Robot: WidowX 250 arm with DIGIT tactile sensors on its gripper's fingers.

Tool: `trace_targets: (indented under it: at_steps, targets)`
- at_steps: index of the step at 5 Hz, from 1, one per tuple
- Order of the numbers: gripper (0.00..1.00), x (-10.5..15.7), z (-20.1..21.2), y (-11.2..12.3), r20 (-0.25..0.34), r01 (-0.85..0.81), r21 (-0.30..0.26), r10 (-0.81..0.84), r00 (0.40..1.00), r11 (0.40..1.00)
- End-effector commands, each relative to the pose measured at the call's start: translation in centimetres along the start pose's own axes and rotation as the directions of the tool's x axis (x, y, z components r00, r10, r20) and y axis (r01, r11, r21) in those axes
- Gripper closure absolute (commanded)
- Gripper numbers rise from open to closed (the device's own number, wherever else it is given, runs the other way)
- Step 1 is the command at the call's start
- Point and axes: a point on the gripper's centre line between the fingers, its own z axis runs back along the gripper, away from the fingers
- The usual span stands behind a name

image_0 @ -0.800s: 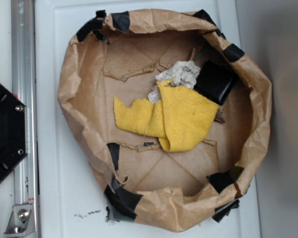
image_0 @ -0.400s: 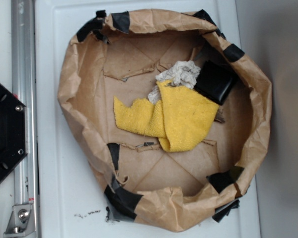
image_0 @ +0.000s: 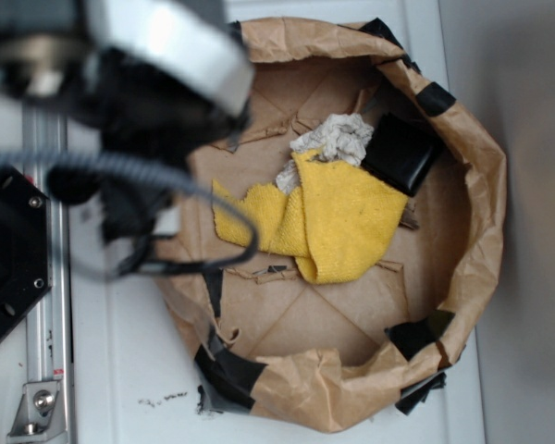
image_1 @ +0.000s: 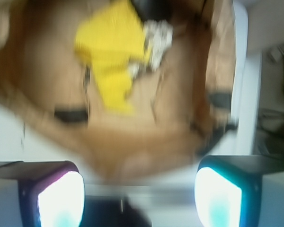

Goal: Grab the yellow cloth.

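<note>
The yellow cloth lies crumpled on the floor of a brown paper basin, a rough bowl of kraft paper whose rim is patched with strips of black tape. The cloth sits a little right of the basin's middle, with 1 ragged flap reaching out toward the left side. Its upper edge overlaps a smaller off-white rag, and its upper right corner touches a glossy black box that rests against the basin's right wall. The basin stands on a white tabletop, beside a metal rail and a black plate at the left edge.

In the exterior view the robot arm fills the upper left corner as a blurred dark mass with a pale housing and looping cables, covering the basin's left rim. It hangs above the basin's left part, well apart from the cloth.

The wrist view is smeared by motion. It shows the yellow cloth near the top of the picture with the pale rag just beside it, all inside the brown paper. The gripper shows as 2 bright fingertips at the bottom corners; the jaws stand spread wide, with nothing between them, and they touch neither cloth nor paper.
</note>
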Motion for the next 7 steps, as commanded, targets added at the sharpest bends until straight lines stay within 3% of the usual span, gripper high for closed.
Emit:
trace_targets:
  at_steps: [1, 3, 4, 6, 7]
  targets:
    - [0.00, 7.0, -0.9, -0.8, 0.346, 0.019, -0.045, -0.003, 0.938, 0.999]
    - [0.00, 9.9, -6.1, -5.0, 0.291, 0.163, -0.060, -0.138, 0.947, 0.985]
    - [0.00, 9.9, -7.8, -7.0, 0.258, 0.246, -0.043, -0.227, 0.939, 0.968]
    - [0.00, 9.1, -10.4, -9.2, 0.203, 0.339, -0.061, -0.321, 0.925, 0.939]
    - [0.00, 8.7, -11.9, -9.2, 0.166, 0.343, -0.052, -0.331, 0.929, 0.938]
